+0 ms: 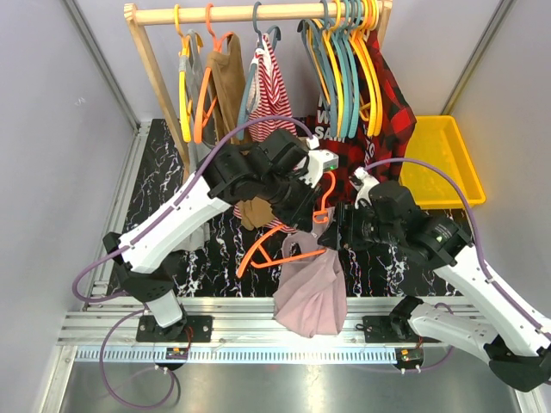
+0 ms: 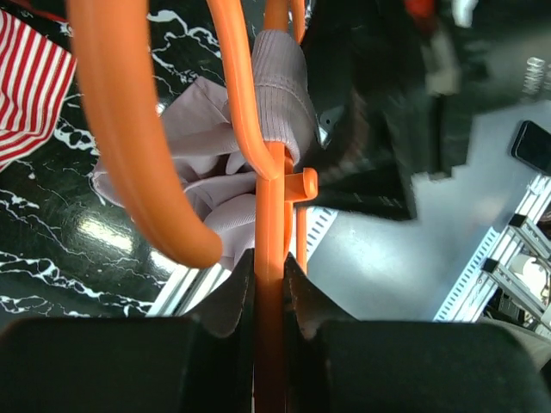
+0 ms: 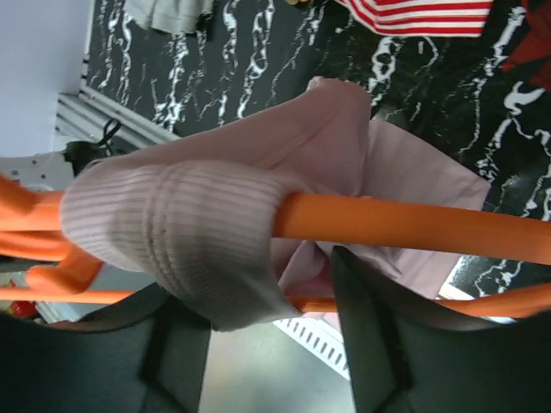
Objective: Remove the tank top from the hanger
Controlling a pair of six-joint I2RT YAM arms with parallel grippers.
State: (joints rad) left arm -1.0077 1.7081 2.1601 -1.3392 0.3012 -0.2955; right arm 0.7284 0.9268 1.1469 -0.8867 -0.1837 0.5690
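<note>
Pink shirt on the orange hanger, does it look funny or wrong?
Yes. The tank top hangs lopsided: one strap is looped over an arm of the orange hanger, and the rest sags in a bunch below. The hanger itself is off the rack, tilted, clamped in the left pincer.

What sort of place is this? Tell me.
Probably a robot test cell dressed as a wardrobe: a wooden clothes rail carrying garments on coloured hangers, bare grey walls around a marbled black table, and a yellow bin beside it.
</note>
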